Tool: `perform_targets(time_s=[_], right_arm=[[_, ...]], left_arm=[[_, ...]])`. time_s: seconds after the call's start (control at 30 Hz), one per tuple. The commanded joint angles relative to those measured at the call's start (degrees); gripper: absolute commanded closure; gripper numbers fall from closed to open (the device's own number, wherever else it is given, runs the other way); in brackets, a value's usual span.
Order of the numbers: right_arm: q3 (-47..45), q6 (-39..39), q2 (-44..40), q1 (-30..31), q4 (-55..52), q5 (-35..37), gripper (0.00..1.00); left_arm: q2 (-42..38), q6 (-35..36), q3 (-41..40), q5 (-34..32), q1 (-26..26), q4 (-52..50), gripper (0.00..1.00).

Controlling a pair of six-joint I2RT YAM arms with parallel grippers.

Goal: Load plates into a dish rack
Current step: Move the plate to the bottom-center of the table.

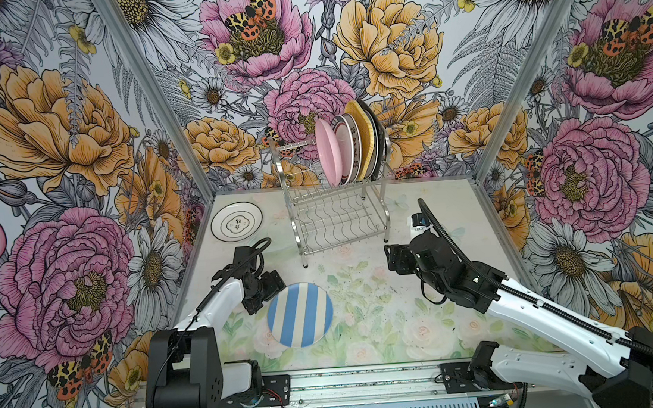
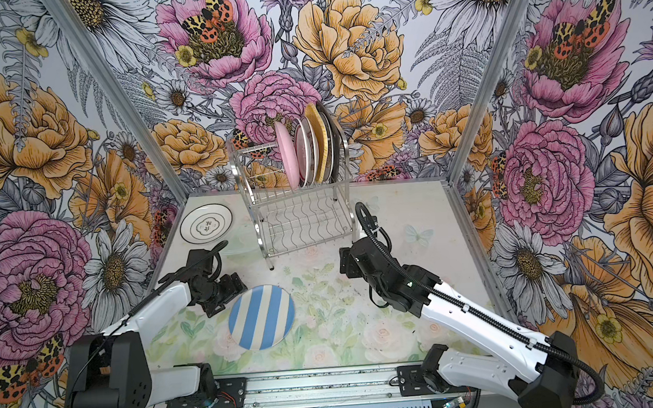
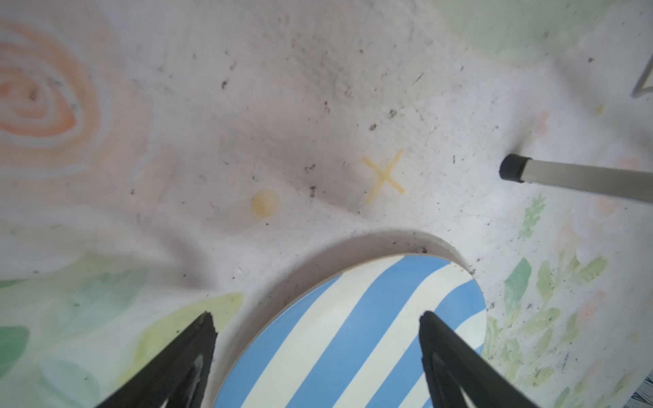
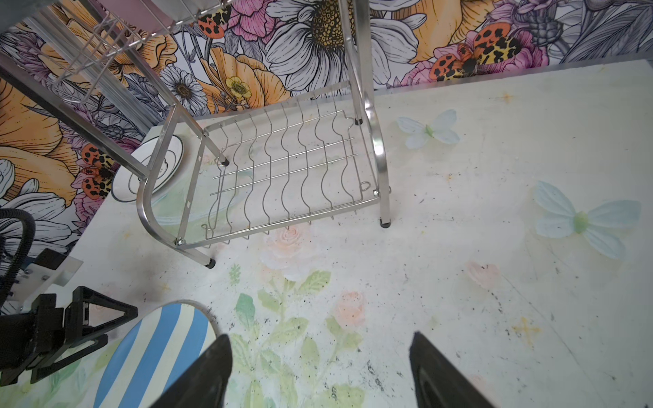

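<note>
A blue-and-white striped plate (image 1: 300, 315) (image 2: 261, 317) lies flat on the table near the front. My left gripper (image 1: 264, 294) (image 3: 318, 314) is open at its rim, one finger above the plate (image 3: 353, 335) and the other outside it. A white plate with dark rings (image 1: 236, 221) (image 4: 155, 169) lies at the back left. The steel dish rack (image 1: 297, 230) (image 4: 384, 208) stands at the back, with a pink plate (image 1: 328, 152) and several others upright at the right end of its upper tier. My right gripper (image 1: 389, 259) (image 4: 320, 336) is open above the table, right of the striped plate (image 4: 152, 353), holding nothing.
Floral walls with metal posts close in the back and both sides of the table (image 1: 361, 288). A rack leg with a black foot (image 3: 512, 167) stands a short way beyond the striped plate. A metal rail (image 1: 367, 381) carrying both arm bases runs along the front edge.
</note>
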Motion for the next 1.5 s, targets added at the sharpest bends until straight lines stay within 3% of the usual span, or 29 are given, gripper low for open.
perform_targets(time_s=[0.0, 0.27, 0.5, 0.83, 1.2, 1.47], right_arm=[[-0.19, 0.42, 0.15, -0.6, 1.32, -1.28, 0.21], [-0.46, 0.44, 0.68, -0.61, 1.37, -3.06, 0.2], [-0.95, 0.65, 1.5, -2.75, 1.39, -5.63, 0.2], [-2.1, 1.39, 6.05, -3.57, 3.56, -12.79, 0.19], [-6.06, 3.51, 13.41, -4.57, 9.7, -27.33, 0.19], [-13.66, 5.15, 16.34, -8.85, 16.92, -41.42, 0.2]], left_arm=[[-1.44, -3.5, -1.89, -4.29, -2.15, -0.65, 0.08], [-2.15, -5.34, -3.7, -4.22, -5.7, -0.38, 0.04], [-2.27, -6.22, -4.57, -0.11, -8.77, 0.4, 0.05], [0.69, -4.78, -2.82, 3.69, -17.74, 1.12, 0.06], [7.23, -3.43, 1.54, 6.82, -26.81, 8.33, 0.08], [4.76, -1.22, -2.5, 7.76, -25.19, 8.49, 0.19]])
